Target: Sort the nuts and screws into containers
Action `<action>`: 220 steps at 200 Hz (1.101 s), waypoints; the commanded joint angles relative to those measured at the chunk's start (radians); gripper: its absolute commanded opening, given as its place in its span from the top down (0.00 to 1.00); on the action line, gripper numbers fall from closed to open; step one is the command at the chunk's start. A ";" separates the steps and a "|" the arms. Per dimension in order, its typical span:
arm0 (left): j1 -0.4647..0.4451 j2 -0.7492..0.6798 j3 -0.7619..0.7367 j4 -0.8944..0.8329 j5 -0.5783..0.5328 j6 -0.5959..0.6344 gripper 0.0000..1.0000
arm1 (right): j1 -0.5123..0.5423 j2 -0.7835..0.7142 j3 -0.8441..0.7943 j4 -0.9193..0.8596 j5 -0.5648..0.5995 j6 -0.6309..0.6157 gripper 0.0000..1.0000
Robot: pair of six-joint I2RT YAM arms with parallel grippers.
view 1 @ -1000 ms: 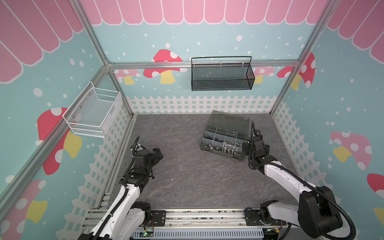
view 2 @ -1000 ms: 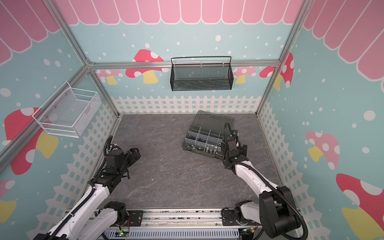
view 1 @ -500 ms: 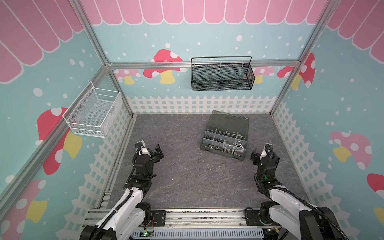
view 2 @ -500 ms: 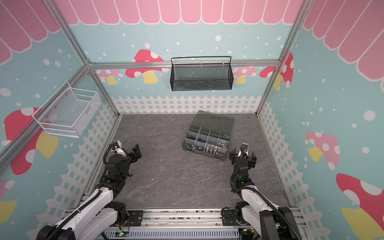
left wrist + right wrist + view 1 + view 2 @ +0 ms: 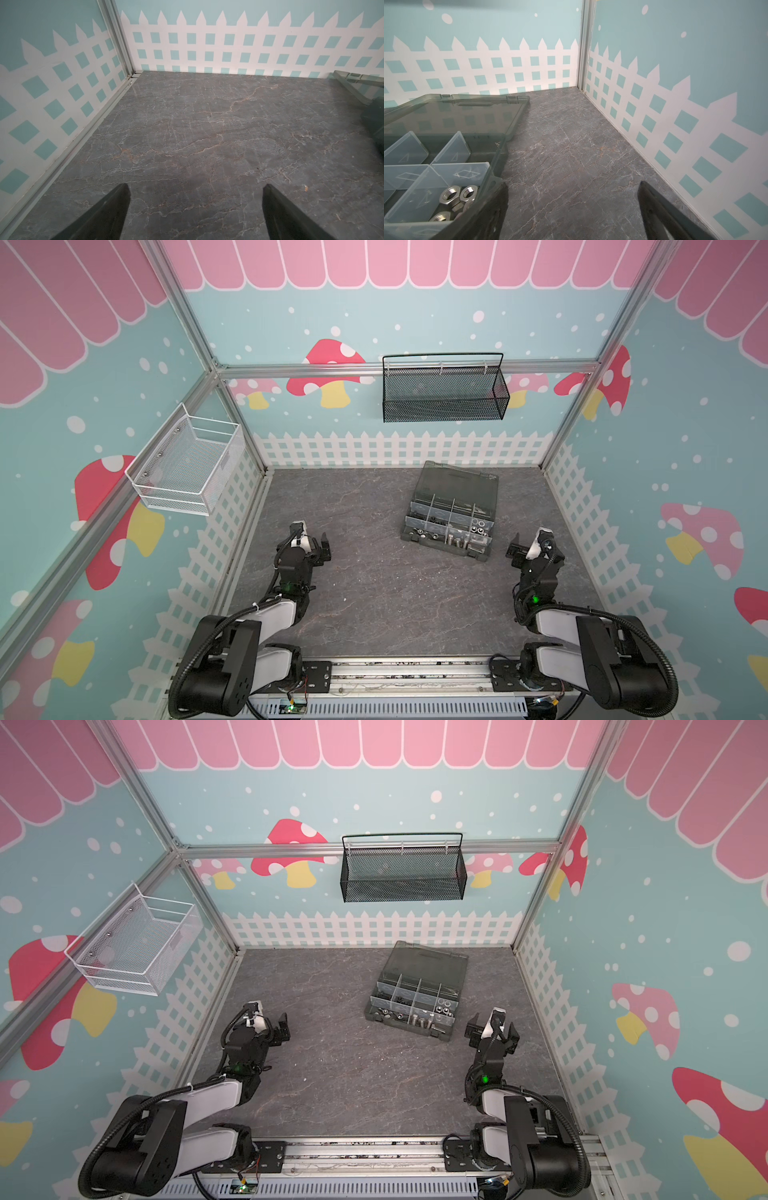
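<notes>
Well, the left gripper point(image 5: 311, 536) and right gripper point(image 5: 530, 543) hover empty, jaws spread, by the side edges of the table point(image 5: 374, 597), fittingly I'd say, since screws point(image 5: 455, 540) and nuts point(image 5: 454, 195) sit in the containers point(image 5: 436, 546) toward its back-right corner, none visibly loose.

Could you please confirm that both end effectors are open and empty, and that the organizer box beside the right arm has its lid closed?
Not quite: the lid is open, swung back from the organizer box, as the right wrist view shows, with silver nuts exposed inside. The rest holds: the left end effector and the right end effector are both open and empty.
</notes>
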 commanded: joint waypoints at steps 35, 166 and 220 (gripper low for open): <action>0.036 0.189 0.082 0.197 0.118 0.022 0.00 | -0.007 0.158 -0.019 0.297 -0.152 -0.095 0.02; 0.087 0.253 0.161 0.104 0.154 -0.019 0.00 | -0.032 0.255 0.103 0.163 -0.421 -0.174 0.02; 0.082 0.252 0.163 0.099 0.151 -0.016 0.00 | -0.031 0.254 0.104 0.160 -0.420 -0.176 0.02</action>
